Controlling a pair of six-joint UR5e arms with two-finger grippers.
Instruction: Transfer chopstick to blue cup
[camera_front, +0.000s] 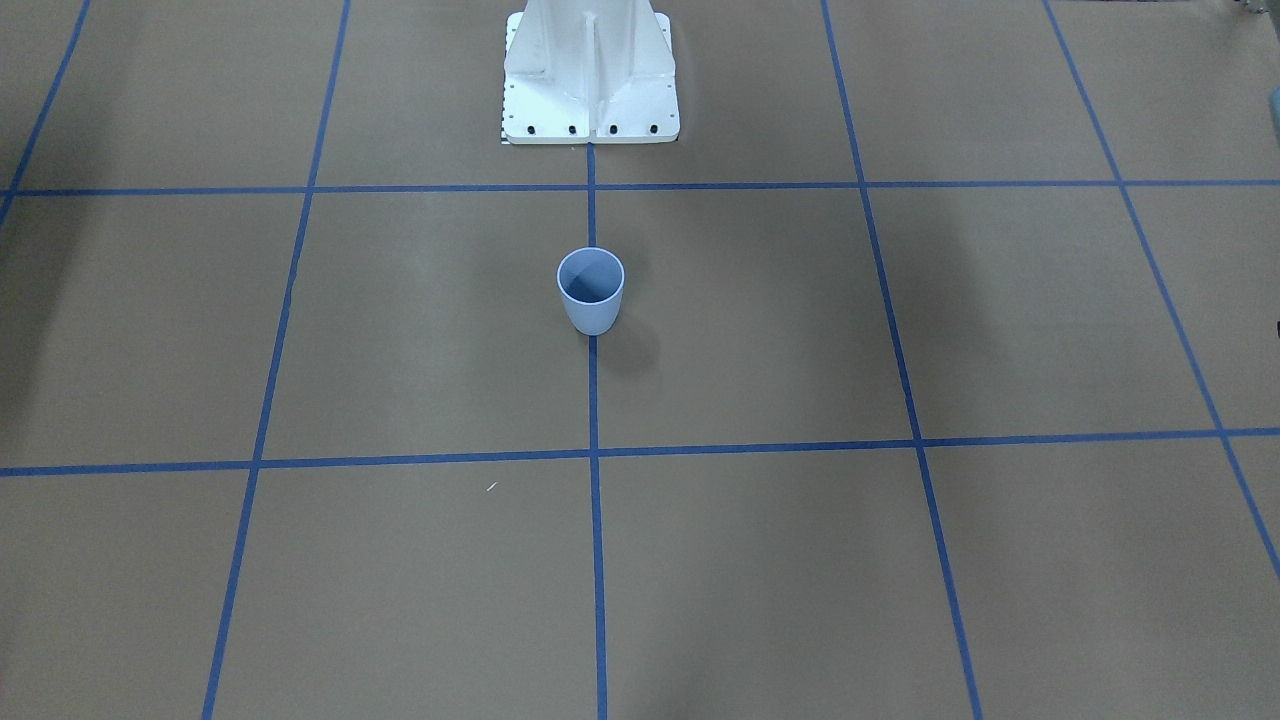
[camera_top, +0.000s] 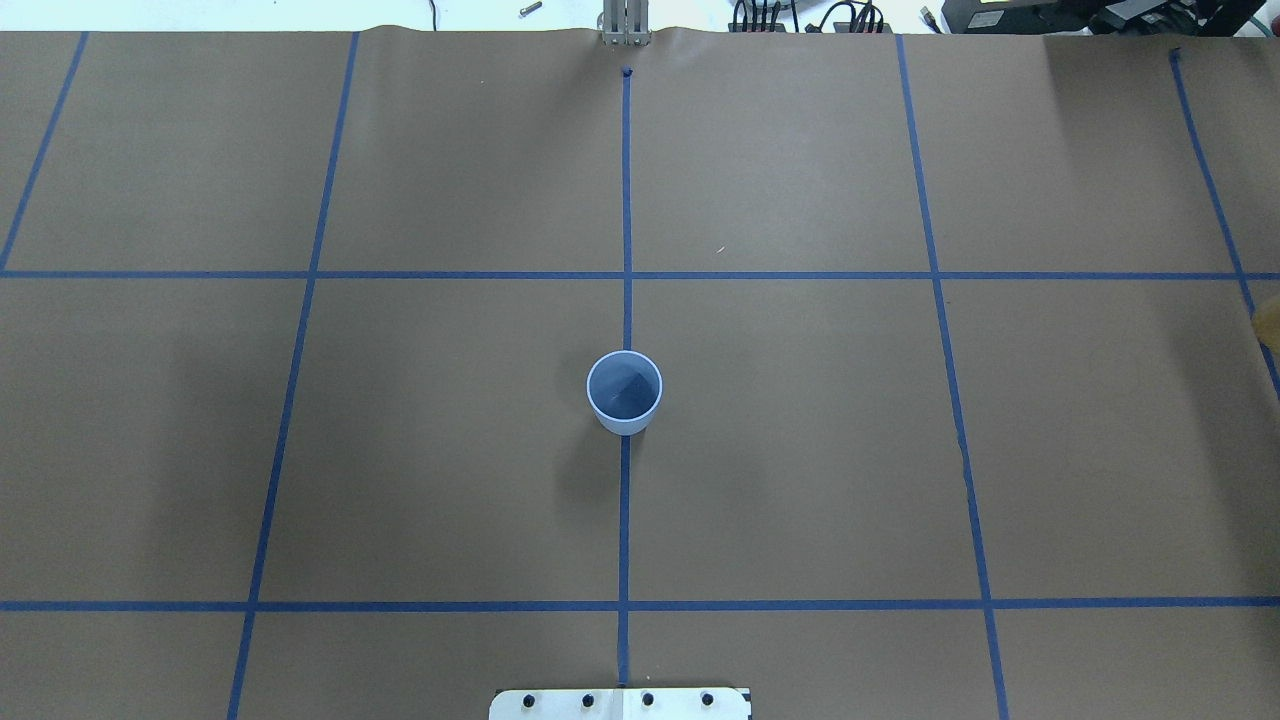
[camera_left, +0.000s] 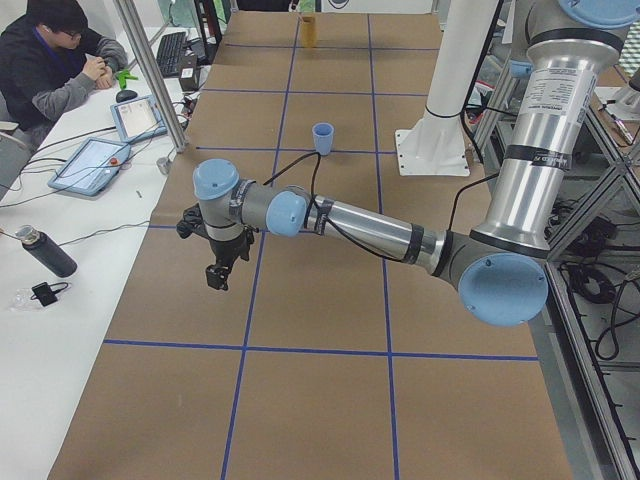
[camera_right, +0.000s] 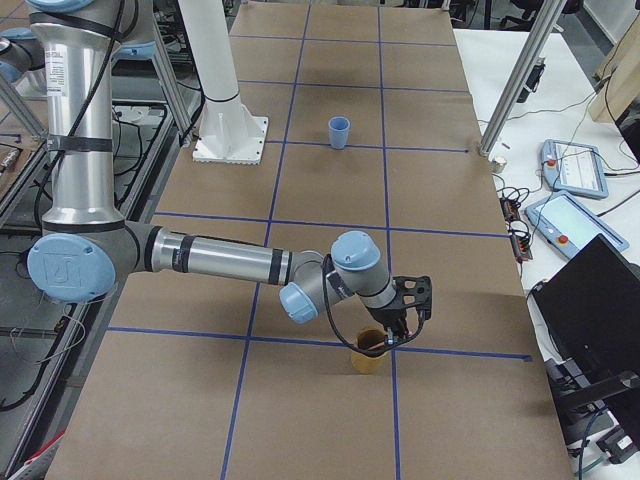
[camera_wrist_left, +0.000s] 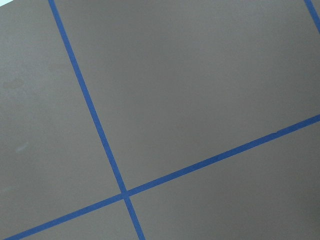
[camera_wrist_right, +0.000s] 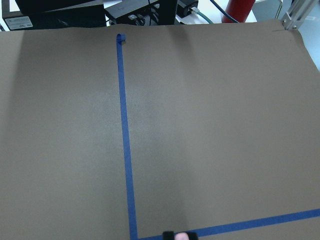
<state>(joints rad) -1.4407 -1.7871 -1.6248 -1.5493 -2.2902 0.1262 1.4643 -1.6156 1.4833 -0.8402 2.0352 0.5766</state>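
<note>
The blue cup (camera_front: 590, 290) (camera_top: 624, 392) stands upright and empty on the centre tape line in front of the robot base; it also shows far off as the blue cup (camera_left: 323, 138) (camera_right: 340, 132). My right gripper (camera_right: 396, 338) points down over a tan cup (camera_right: 368, 358) near the table's right end. At the bottom edge of the right wrist view, the right gripper (camera_wrist_right: 181, 236) has two black fingertips (camera_wrist_right: 169, 235) pressed on a pale pink bit, the chopstick (camera_wrist_right: 182, 236). My left gripper (camera_left: 215, 278) hangs above bare paper at the left end; I cannot tell its state.
The white robot pedestal (camera_front: 590, 90) stands behind the cup. A tiny white fleck (camera_front: 491, 487) lies on the paper. A person (camera_left: 50, 60) sits at a side desk with tablets (camera_left: 95, 160). Aluminium posts (camera_left: 150, 80) rise at the table's far edge.
</note>
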